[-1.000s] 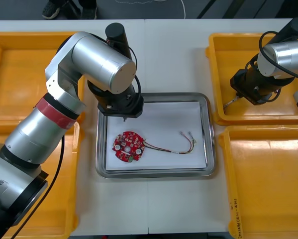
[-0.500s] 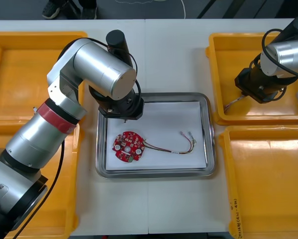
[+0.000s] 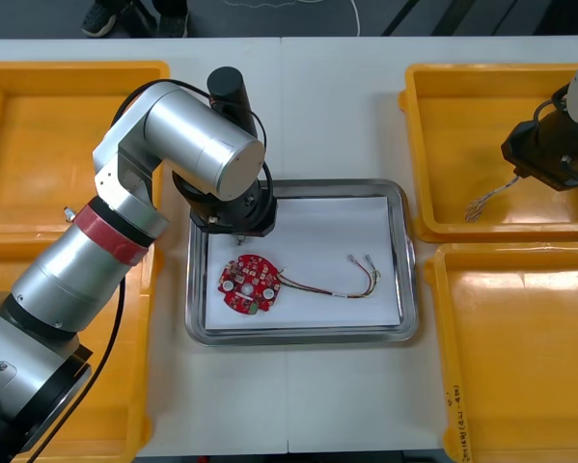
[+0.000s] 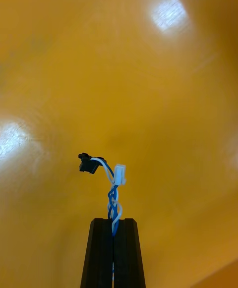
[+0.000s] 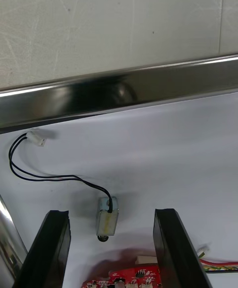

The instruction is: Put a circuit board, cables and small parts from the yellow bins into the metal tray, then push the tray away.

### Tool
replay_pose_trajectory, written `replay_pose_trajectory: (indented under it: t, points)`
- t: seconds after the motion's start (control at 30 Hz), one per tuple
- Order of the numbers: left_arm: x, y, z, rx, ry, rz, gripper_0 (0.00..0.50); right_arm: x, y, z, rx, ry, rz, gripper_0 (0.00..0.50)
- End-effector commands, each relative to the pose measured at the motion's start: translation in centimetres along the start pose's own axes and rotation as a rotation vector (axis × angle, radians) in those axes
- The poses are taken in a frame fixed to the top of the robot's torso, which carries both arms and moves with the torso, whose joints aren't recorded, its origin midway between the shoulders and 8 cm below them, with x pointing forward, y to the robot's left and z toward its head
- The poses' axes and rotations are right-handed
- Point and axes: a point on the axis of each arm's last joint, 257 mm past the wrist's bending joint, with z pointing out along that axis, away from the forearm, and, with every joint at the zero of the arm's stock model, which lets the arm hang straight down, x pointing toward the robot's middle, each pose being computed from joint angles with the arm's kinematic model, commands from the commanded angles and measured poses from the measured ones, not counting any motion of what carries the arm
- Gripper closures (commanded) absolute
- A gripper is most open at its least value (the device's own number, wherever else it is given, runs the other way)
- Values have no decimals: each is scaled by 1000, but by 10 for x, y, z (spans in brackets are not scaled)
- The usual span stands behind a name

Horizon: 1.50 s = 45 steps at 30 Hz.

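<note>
Right end effector (image 4: pixel 113 221), pinching the blue-and-white cable (image 4: pixel 113 196), hangs over the far right bin (image 3: pixel 462 116); tray (image 3: pixel 409 280) lies leftward beneath spread left end effector (image 5: pixel 111 212).

From the front, the left gripper (image 5: pixel 111 212) is in view. Between its fingers the round red circuit board (image 5: pixel 124 280) is cropped. The right gripper (image 4: pixel 114 221) swallows one end of the blue and white cable (image 4: pixel 114 203).
</note>
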Motion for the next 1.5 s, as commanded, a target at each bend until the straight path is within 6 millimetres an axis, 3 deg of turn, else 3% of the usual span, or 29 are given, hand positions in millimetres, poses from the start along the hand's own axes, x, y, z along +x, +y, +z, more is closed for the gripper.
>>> replay_pose_trajectory:
  t: [0.03, 0.23, 0.33, 0.4, 0.47, 0.5, 0.6, 0.7, 1.07, 1.23, 1.5]
  points:
    - [-5, -20, -10, 38, -34, 53, 0, -49, -2, -20, -22, -110, 4, 500]
    - [-10, -13, -23, 48, -43, 38, 0, -54, -1, -14, -28, -135, 6, 500]
    - [-13, -9, -39, 58, -54, 32, 0, -54, -5, -11, -9, -142, -1, 500]
    - [-16, -6, -51, 62, -69, 31, 0, -52, -5, -9, -8, -134, -4, 370]
    - [-18, -3, -60, 64, -81, 33, 0, -51, -6, -8, -6, -131, -6, 275]
    - [-19, 1, -68, 63, -91, 29, 0, -50, -6, -8, -5, -130, -9, 153]
    - [-23, 14, -86, 54, -115, 21, 0, -45, -5, -7, -4, -110, -13, 53]
    - [-26, 25, -102, 51, -133, 12, 0, -39, -5, -7, -3, -83, -16, 4]
    - [-52, 81, -166, 48, -267, -65, 0, -10, 12, -22, -46, 64, -14, 0]
    - [-62, 111, -184, 35, -302, -130, 0, -9, 16, -22, -59, 68, -26, 0]
    - [-67, 170, -200, -7, -304, -236, 0, 10, 14, -9, -9, 99, -72, 0]
